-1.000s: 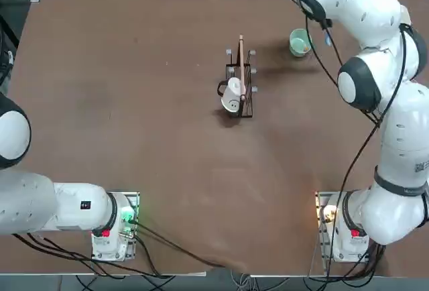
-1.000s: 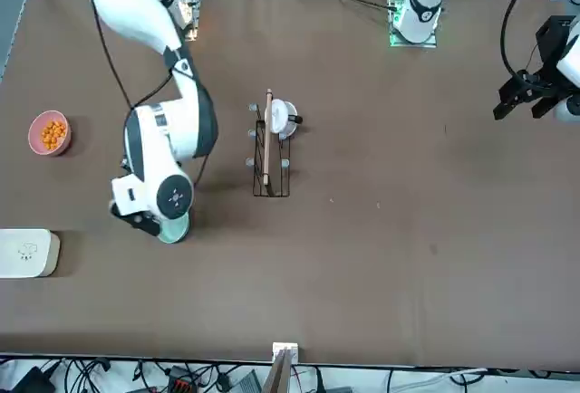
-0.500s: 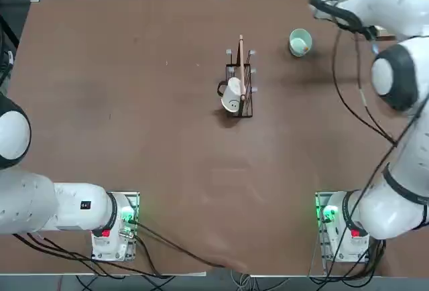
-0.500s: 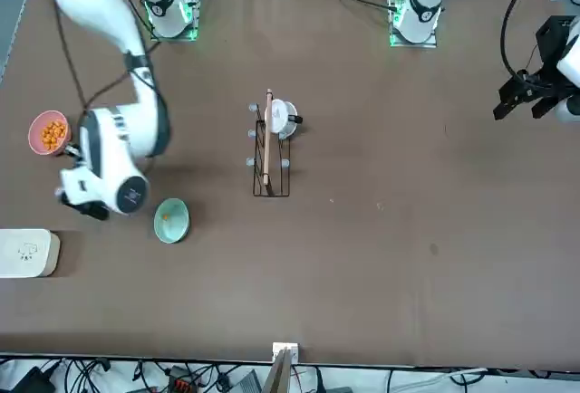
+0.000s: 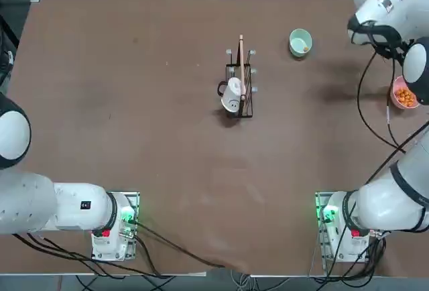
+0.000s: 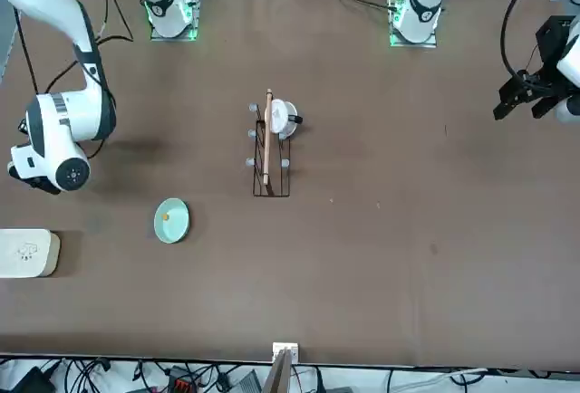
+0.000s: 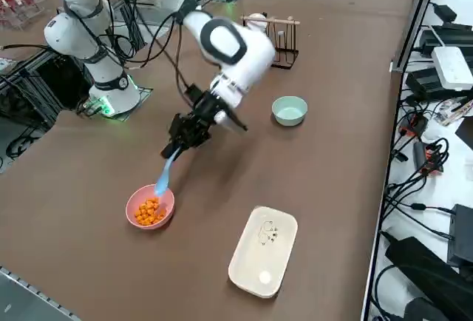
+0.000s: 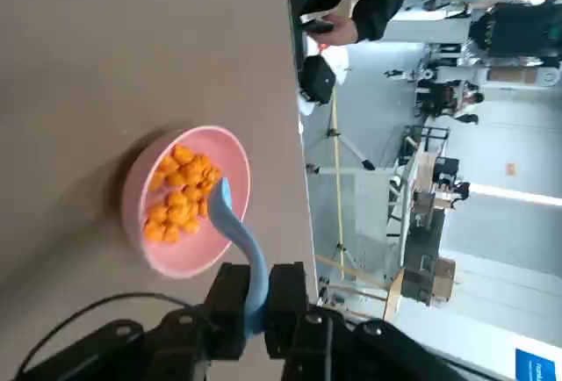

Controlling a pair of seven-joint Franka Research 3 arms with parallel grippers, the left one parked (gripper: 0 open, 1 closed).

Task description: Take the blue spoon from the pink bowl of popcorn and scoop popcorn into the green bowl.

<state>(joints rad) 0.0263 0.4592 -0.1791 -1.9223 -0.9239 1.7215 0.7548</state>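
Observation:
My right gripper (image 7: pixel 186 134) is shut on the handle of the light-blue spoon (image 7: pixel 163 177), which slants down toward the pink bowl (image 7: pixel 135 204). In the wrist view the gripper (image 8: pixel 256 300) pinches the spoon (image 8: pixel 239 233) by its handle end, and the spoon's tip reaches the orange popcorn (image 8: pixel 180 198) heaped in the pink bowl (image 8: pixel 186 264). From above, the pink bowl (image 5: pixel 404 95) sits at the table's right edge, partly under my arm. The pale green bowl (image 5: pixel 300 42) stands apart on the far side with a piece or two of popcorn inside; it also shows in the front view (image 6: pixel 171 220).
A white rounded-square box (image 7: pixel 262 251) lies near the pink bowl, by the right table edge. A wire rack (image 5: pixel 240 83) holding a white smiley mug (image 5: pixel 232 96) stands mid-table. The table edge runs close beside the pink bowl.
My right arm has swung away from over the green bowl toward the table's right edge, carrying the spoon to the pink bowl. The green bowl is now uncovered.

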